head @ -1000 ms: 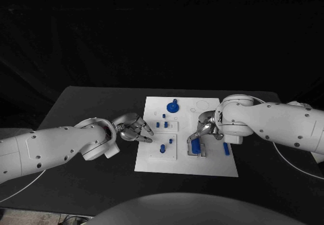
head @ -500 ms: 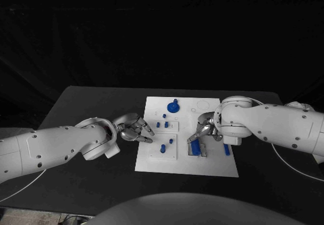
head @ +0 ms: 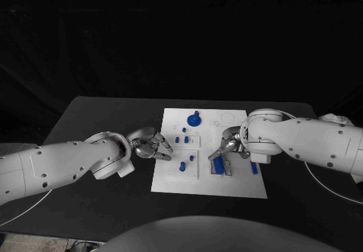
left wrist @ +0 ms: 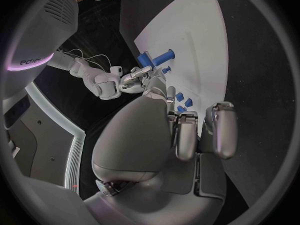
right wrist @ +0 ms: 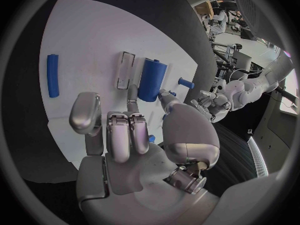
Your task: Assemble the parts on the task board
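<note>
The white task board [head: 208,181] lies mid-table. A large blue block [head: 219,165] is not seated in its holder on the board; my right hand [head: 230,145] hovers just behind it. In the right wrist view one outstretched finger and the thumb reach the near end of the blue block [right wrist: 152,79], and the other fingers of my right hand [right wrist: 125,130] are curled. My left hand [head: 152,145] stays at the board's left edge, fingers loosely apart, holding nothing. A blue peg [head: 182,166] stands between the hands, and a blue bar [head: 253,166] lies to the block's right.
A round blue knob [head: 194,119] stands at the board's far end, with three small blue pegs [head: 182,137] just in front of it. Black table [head: 98,113] surrounds the board. From the left wrist I see the board [left wrist: 194,40] and my right hand [left wrist: 134,78].
My right hand has stayed almost still by the blue block. The block and my left hand have not moved.
</note>
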{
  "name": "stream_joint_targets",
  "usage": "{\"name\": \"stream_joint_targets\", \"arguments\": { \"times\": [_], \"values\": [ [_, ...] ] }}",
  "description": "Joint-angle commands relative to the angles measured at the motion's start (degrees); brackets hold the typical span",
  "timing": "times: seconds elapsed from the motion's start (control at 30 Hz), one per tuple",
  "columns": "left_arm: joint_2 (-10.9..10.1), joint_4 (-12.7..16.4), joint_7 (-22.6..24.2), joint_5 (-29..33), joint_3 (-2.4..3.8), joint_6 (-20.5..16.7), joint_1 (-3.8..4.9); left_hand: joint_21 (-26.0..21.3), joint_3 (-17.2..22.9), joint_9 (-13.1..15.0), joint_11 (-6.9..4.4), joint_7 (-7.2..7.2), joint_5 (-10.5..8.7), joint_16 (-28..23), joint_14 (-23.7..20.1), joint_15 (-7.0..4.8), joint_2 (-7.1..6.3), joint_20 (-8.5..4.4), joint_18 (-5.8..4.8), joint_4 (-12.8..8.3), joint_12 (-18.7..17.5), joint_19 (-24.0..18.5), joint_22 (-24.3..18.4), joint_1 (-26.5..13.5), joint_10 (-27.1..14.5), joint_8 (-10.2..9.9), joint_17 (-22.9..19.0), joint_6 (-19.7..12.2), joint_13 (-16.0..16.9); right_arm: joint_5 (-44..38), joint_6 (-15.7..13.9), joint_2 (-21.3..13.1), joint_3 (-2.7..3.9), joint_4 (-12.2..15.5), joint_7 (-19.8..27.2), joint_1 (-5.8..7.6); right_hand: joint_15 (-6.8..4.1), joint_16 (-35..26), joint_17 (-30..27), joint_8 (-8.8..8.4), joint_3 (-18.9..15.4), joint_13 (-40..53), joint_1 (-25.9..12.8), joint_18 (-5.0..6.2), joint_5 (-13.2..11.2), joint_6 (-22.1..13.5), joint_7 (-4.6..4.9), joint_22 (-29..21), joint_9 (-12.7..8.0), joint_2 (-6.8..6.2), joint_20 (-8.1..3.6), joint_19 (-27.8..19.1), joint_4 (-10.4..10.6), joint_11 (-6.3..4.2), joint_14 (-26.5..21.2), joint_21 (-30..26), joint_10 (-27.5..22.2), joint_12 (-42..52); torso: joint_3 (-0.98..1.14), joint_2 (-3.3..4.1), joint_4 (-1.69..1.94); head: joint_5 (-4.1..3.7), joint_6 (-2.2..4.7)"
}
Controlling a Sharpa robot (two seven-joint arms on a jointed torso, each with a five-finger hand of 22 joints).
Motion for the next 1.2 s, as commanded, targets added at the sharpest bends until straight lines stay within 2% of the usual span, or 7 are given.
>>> {"name": "stream_joint_targets", "arguments": {
  "times": [0.03, 0.37, 0.53, 0.73, 0.87, 1.0, 1.2],
  "values": [
    [0.11, 0.1, -0.16, 0.21, 0.03, 1.19, -0.02, -0.02, -0.25, -0.08, -0.5, 0.01, 0.1, 0.14, 6.04, -0.29, 0.2, -0.37, 0.81, -0.01, -0.22, 0.09, 12.28, -0.14, 0.86, 0.32, 15.1, 0.05, 0.15, -0.59, -0.04, -0.02, -0.04, 0.13, 0.3, -0.13, 0.36, 0.2, 15.09, -0.4, -1.09, 15.1, -1.03, 0.73, -1.56, 0.07, 0.59, 7.68, 0.26, 0.17, 0.24, 0.27, 0.88, 0.35, 6.09, -0.29, 6.05, 0.22, 0.01, 0.01, 0.03, 0.06, -0.01],
    [0.09, 0.08, -0.46, 0.17, 0.03, 1.53, -0.02, -0.05, -0.32, -0.09, -0.5, 0.01, 0.2, 0.14, 6.04, -0.28, 0.27, -0.37, 0.81, -0.01, -0.21, 0.07, 12.27, -0.29, 0.87, 0.36, 15.1, 0.05, 0.17, -0.47, -1.84, -0.71, -0.03, 0.37, 0.55, -0.18, 0.34, 0.2, 15.09, -1.27, -5.58, 15.1, -4.23, 0.65, -5.13, 0.17, 0.63, 7.81, 1.02, -0.56, 0.23, 0.61, 4.85, 0.41, 6.09, -0.13, 6.05, 0.22, 0.01, 0.04, 0.03, 0.22, -0.01],
    [-0.03, 0.13, -0.54, 0.17, 0.03, 1.56, -0.02, -0.05, -0.32, -0.09, -0.5, 0.01, 0.2, 0.14, 6.04, -0.28, 0.27, -0.37, 0.81, -0.01, -0.21, 0.07, 12.27, -0.29, 0.87, 0.36, 15.1, 0.05, 0.17, -0.39, -5.12, -2.18, 0.04, 1.69, 1.27, -0.09, 0.33, 0.2, 15.09, -1.69, -9.0, 15.1, -5.7, 0.54, -5.31, 0.06, 0.67, 8.0, 1.29, -1.95, 0.17, 0.94, 7.48, 0.38, 6.09, 0.49, 6.05, 0.22, 0.02, 0.04, 0.05, 0.27, -0.01],
    [-0.22, 0.29, -0.19, 0.16, 0.03, 1.17, -0.02, 0.0, -0.38, -0.08, -0.52, -0.02, 0.29, 0.14, 6.04, -0.28, 0.38, -0.38, 0.8, -0.01, -0.13, 0.11, 12.29, -0.44, 0.93, 0.45, 15.1, 0.12, 0.26, -0.71, -10.77, -6.11, 0.1, 6.12, 5.83, 0.97, 0.39, 0.2, 15.09, -2.32, -11.03, 15.1, -3.43, 0.22, -4.56, -0.65, 0.83, 8.45, 1.62, -0.96, 0.2, 1.69, 8.78, 0.5, 6.09, 2.17, 6.05, 0.22, 0.01, 0.02, 0.03, 0.44, -0.01],
    [-0.46, 0.51, 0.85, 0.17, 0.03, 0.11, -0.02, 0.15, -0.43, -0.04, -0.58, -0.13, 0.44, 0.14, 6.04, -0.3, 0.54, -0.38, 0.75, -0.06, 0.02, 0.26, 12.35, -0.5, 1.07, 0.64, 15.1, 0.33, 0.45, -2.55, -18.16, -11.57, 0.11, 12.08, 12.75, 1.85, 0.57, 0.2, 15.09, -3.14, -11.96, 15.1, 1.08, -0.55, 0.89, -1.91, 1.15, 9.51, 2.03, 0.89, 0.3, 3.4, 8.7, 0.73, 6.09, 6.47, 6.05, 0.22, 0.0, 0.0, 0.02, 0.68, -0.01],
    [-0.76, 0.74, 1.82, 0.38, 0.04, -0.99, -0.02, 0.25, -0.46, -0.02, -0.64, -0.21, 0.54, 0.14, 6.04, -0.33, 0.58, -0.4, 0.72, -0.09, 0.13, 0.36, 12.39, -0.47, 1.18, 0.78, 15.1, 0.47, 0.59, -4.93, -23.01, -16.37, 0.07, 16.4, 17.87, 2.01, 0.95, 0.2, 15.09, -4.81, -11.19, 15.1, 7.45, -1.15, 8.01, -3.93, 1.72, 10.27, 1.22, 1.84, 0.51, 4.55, 6.14, 1.25, 6.09, 9.69, 6.05, 0.22, 0.02, 0.0, 0.03, 0.74, -0.01],
    [-1.02, 0.84, 2.21, 0.64, 0.04, -1.47, -0.02, 0.3, -0.48, 0.0, -0.68, -0.25, 0.65, 0.14, 6.04, -0.36, 0.63, -0.42, 0.71, -0.09, 0.16, 0.41, 12.41, -0.45, 1.21, 0.87, 15.1, 0.56, 0.62, -6.67, -21.13, -22.25, -0.14, 19.83, 16.84, 1.95, 1.03, 0.2, 15.09, -5.59, -11.39, 15.1, 9.65, -1.32, 17.84, -2.04, 1.63, 10.51, -0.69, 3.27, 0.73, 4.83, 6.96, 1.25, 6.09, 11.04, 6.05, 0.22, 0.02, -0.11, -0.06, 0.6, -0.01]
  ]
}}
